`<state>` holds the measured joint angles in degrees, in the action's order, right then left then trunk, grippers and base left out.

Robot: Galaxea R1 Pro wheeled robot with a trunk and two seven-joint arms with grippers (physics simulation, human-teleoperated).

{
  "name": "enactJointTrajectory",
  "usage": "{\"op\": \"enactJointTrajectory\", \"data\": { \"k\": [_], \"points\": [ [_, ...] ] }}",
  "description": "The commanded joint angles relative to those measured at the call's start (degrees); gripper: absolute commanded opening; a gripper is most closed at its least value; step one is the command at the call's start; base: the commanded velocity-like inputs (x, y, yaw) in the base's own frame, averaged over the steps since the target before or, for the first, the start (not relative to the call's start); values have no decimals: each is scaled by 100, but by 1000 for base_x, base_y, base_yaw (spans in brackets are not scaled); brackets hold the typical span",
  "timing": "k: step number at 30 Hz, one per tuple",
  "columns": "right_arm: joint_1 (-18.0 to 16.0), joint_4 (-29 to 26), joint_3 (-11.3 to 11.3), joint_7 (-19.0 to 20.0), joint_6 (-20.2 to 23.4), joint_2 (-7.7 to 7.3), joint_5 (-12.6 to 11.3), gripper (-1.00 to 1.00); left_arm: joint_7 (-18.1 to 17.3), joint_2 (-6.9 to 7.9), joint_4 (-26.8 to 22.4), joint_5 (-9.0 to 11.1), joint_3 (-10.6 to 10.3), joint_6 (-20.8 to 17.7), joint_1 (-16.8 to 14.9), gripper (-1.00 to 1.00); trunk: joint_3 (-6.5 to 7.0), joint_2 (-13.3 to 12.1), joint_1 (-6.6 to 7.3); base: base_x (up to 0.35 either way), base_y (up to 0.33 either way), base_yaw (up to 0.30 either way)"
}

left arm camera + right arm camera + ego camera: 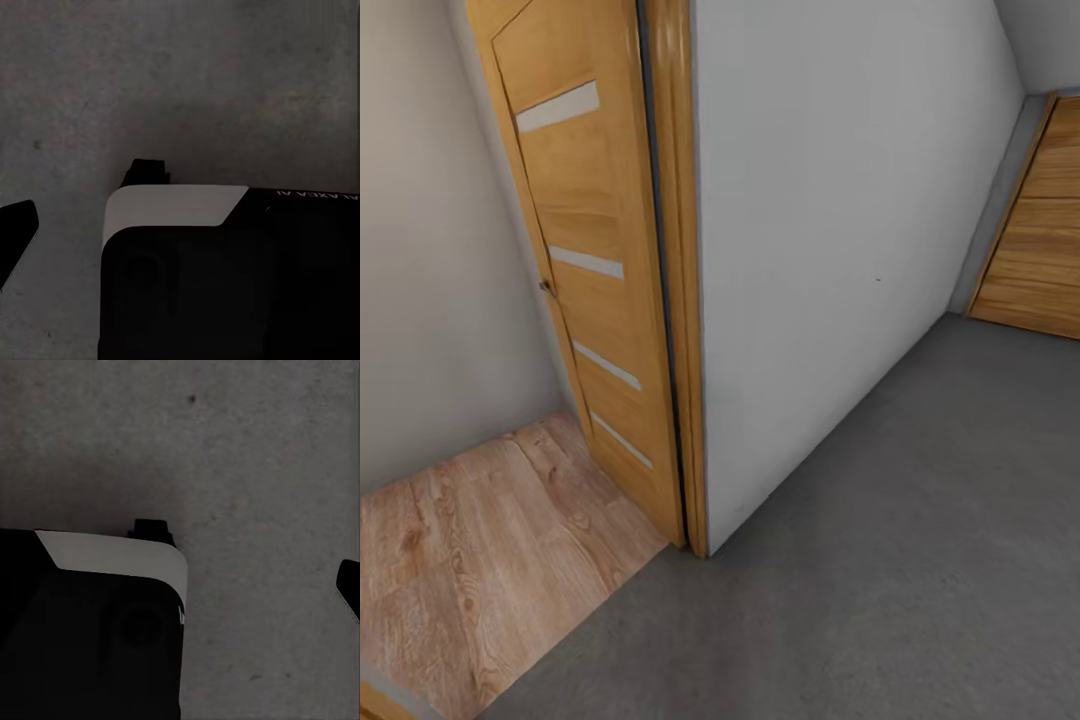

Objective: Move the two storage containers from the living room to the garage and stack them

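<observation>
Grey concrete floor (880,560) covers the lower right of the head view. It runs up to a white wall (830,250) that stands in the middle. Beside the wall, on its left, an open wood door (595,290) with frosted strips leans back into the next room. A small handle sits on the door, too tiny to make out well. Below the door lies a light wood-plank floor (470,560), and it meets the grey floor in a slanted line. Far off past the wall, another wood door (1045,230) is cut off by the picture's edge. Both orange-red boxes are out of sight, so I cannot tell where they are.

At the left wrist, the same rough grey floor (150,90) lies under the camera. A big black block with a white band (176,210) hides the lower part; it looks like part of the robot's own body. One dark tip (15,229) pokes in at the edge. It is cut off, so I cannot tell if the left pincer is apart or together.

At the right wrist, grey floor (255,472) again, with a tiny dark speck on it. A black block with a white band (116,556) hides one corner. A dark bit (349,585) peeks in at the edge. I cannot tell how the right pincer stands either.
</observation>
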<state>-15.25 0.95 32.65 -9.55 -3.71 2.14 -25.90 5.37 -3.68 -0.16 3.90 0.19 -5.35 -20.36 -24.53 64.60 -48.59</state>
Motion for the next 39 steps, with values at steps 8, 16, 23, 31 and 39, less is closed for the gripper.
{"op": "enactJointTrajectory", "data": {
  "k": [8, 16, 23, 31, 39],
  "points": [
    [-5, 10, 48, -10, -24, -1, -56, 100, 18, -2, -2, 41, -1, -19, -3, 100, -6, 3, -3, 322, 0, 0],
    [-5, 10, 48, -10, -24, 3, -56, 100, 17, -2, -2, 41, -1, -19, -3, 100, -6, 3, -3, 321, 0, 0],
    [-5, 10, 48, -10, -24, 4, -56, 100, 17, -2, -2, 41, -1, -19, 1, 100, -6, 3, -3, 279, 0, 0],
    [-5, 10, 48, -9, -22, 7, -54, 100, 33, -3, -2, 41, -2, -11, 5, 100, -6, 3, -3, 97, 0, 0],
    [-5, 10, 48, -3, -14, 14, -56, 100, 35, -2, -2, 41, -2, -10, 5, 100, -6, 3, -3, 4, 0, 0]
  ]
}}
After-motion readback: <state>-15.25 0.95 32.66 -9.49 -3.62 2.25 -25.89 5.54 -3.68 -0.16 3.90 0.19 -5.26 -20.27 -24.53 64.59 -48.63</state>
